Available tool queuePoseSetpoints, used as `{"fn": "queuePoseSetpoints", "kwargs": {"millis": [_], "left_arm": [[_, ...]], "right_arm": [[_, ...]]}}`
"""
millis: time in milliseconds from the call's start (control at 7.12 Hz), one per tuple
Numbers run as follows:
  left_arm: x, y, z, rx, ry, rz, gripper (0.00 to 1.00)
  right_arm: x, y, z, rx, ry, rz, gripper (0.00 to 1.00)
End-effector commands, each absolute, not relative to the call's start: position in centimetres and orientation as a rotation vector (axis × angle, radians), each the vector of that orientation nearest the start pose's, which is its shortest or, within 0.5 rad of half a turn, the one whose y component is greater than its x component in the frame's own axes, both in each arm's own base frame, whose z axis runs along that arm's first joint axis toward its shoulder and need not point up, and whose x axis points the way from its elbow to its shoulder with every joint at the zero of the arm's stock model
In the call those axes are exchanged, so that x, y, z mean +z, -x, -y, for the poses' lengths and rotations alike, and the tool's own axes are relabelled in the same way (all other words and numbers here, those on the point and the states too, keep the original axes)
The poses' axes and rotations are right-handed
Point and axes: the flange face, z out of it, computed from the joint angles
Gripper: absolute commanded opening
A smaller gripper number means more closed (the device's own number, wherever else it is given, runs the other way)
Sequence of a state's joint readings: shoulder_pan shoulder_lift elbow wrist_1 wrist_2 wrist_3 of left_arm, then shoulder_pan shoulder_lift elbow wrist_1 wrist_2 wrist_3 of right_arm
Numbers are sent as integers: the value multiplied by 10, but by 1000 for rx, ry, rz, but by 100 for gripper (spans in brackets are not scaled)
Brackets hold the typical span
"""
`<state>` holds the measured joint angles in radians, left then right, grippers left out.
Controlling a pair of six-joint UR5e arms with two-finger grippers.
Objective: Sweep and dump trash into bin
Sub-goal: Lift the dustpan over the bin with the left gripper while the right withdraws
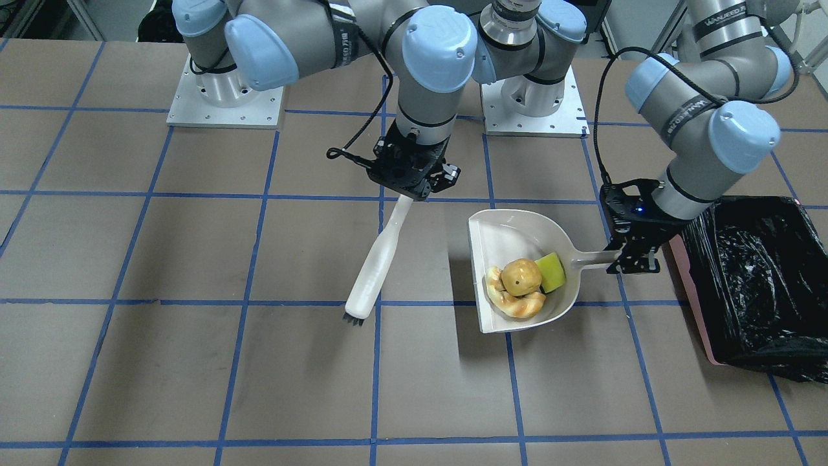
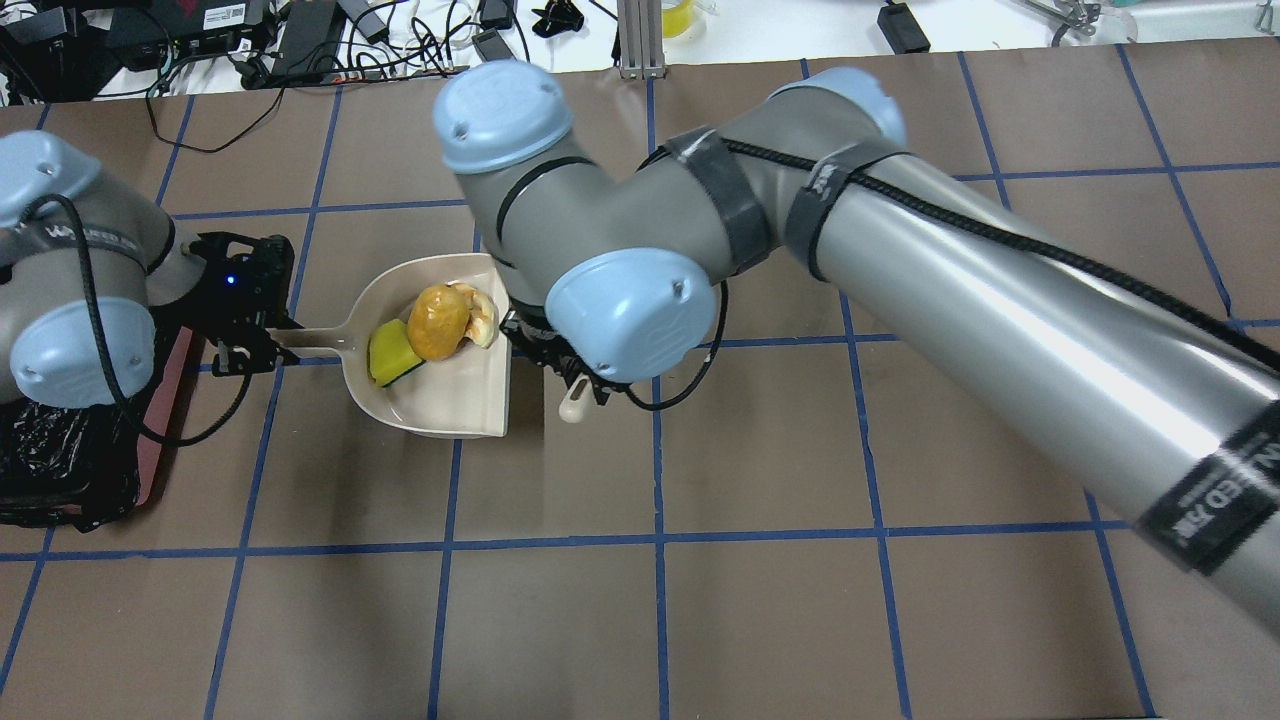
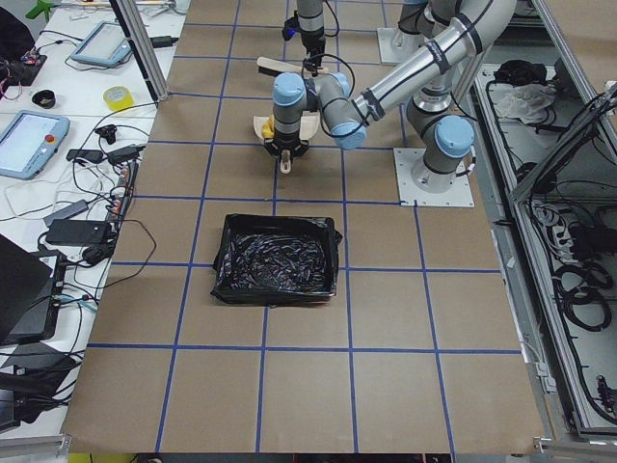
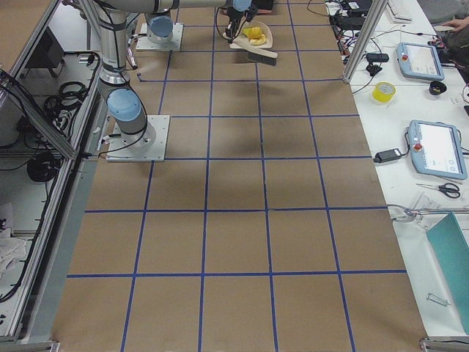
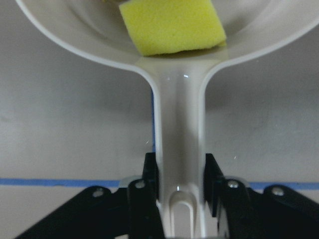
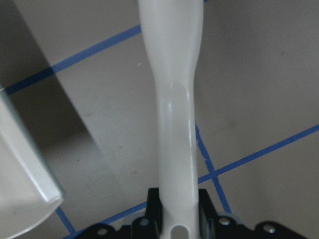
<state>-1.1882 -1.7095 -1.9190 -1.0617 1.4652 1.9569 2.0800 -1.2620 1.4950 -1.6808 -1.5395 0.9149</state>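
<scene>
The cream dustpan (image 1: 517, 239) holds all the trash: a golden-brown lump (image 1: 521, 275), a pale croissant-like piece (image 1: 514, 302) and a yellow sponge chunk (image 1: 551, 272). My left gripper (image 1: 631, 259) is shut on the dustpan's handle (image 5: 178, 149), with the pan lifted clear of the table. The sponge (image 5: 172, 25) shows in the left wrist view. My right gripper (image 1: 414, 184) is shut on the cream brush (image 1: 378, 262), held clear of the pan's open edge, bristles down. The bin (image 1: 753, 285), pink and lined with black plastic, stands beside my left gripper.
Both arm bases (image 1: 223, 97) stand on plates at the robot's side of the table. Blue tape lines cross the brown table top (image 1: 194, 375). The bin also shows in the overhead view (image 2: 70, 460), partly under my left arm.
</scene>
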Motion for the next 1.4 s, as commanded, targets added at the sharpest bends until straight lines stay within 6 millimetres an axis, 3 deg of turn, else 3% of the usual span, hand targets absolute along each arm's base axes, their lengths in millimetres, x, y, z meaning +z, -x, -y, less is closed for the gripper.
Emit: {"fn": "queuePoseSetpoints", "kwargs": {"millis": [0, 281, 562, 702, 843, 983, 1124, 1264], "left_arm": [[374, -137, 559, 200, 2169, 2304, 0], [376, -223, 537, 179, 2153, 2322, 0], [398, -321, 505, 90, 2193, 2387, 0], [407, -373, 483, 24, 2194, 2421, 0], [406, -421, 454, -59, 2110, 2494, 0], [416, -446, 435, -140, 2103, 2524, 0], [428, -460, 426, -402, 2080, 2534, 0], [434, -462, 428, -546, 2095, 2577, 0]], "right_arm": [[383, -334, 502, 178, -572, -3121, 0], [386, -276, 534, 156, -477, -3150, 0], [401, -205, 558, 125, -373, -3150, 0], [400, -162, 571, 132, -298, -3149, 0], [387, -102, 581, 159, -205, -3143, 0], [378, -41, 584, 184, -173, -3121, 0], [369, 4, 589, 185, -139, -3104, 0], [359, 32, 593, 175, -169, -3106, 0]]}}
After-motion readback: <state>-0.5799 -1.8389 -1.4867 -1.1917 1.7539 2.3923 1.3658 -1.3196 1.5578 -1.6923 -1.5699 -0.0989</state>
